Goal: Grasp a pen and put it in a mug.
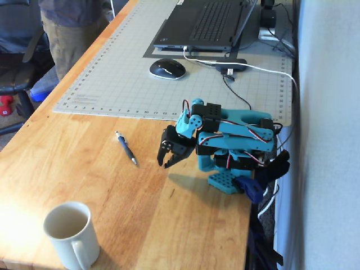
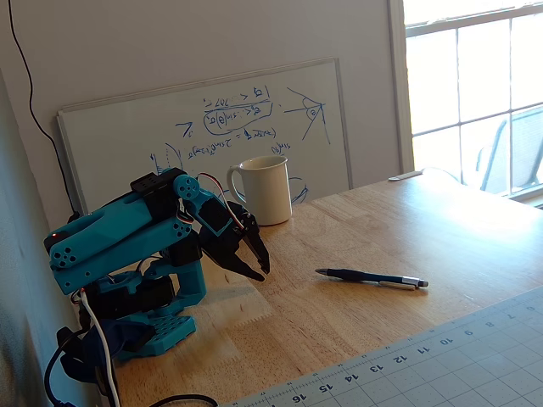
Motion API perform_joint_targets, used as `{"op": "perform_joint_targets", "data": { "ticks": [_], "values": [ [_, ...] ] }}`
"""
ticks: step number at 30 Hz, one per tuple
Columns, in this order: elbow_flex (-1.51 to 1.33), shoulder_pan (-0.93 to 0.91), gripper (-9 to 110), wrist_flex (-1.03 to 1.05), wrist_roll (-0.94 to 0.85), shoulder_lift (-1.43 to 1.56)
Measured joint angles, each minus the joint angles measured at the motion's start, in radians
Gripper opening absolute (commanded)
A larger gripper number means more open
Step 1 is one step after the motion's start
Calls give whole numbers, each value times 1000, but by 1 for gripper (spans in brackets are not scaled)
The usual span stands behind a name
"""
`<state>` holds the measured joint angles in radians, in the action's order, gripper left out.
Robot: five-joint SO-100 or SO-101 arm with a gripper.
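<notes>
Whiteboard (image 2: 212, 127) w/ blue math scribbles, illegible, behind mug (image 2: 263, 189), mat (image 1: 169, 62) ruler nos.

On the cutting mat (image 2: 475, 356) we read the ruler numbers 16, 15, 14, 13, 12 along its edge. The whiteboard (image 2: 204, 136) carries blue handwritten formulas, which we cannot read clearly.

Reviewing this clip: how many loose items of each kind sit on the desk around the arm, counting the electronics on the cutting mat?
Pen: 1
Mug: 1
Computer mouse: 1
Laptop: 1
USB hub: 1
Total: 5
</notes>
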<state>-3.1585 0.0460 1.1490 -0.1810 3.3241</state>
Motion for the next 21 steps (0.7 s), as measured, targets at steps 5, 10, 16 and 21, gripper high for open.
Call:
{"op": "perform_joint_targets", "data": {
  "ticks": [5,10,16,21],
  "values": [
    [0,15,3,9,0,0],
    [0,17,3,9,0,0],
    [0,17,3,9,0,0],
    [3,17,3,9,67,-2]
  ]
}}
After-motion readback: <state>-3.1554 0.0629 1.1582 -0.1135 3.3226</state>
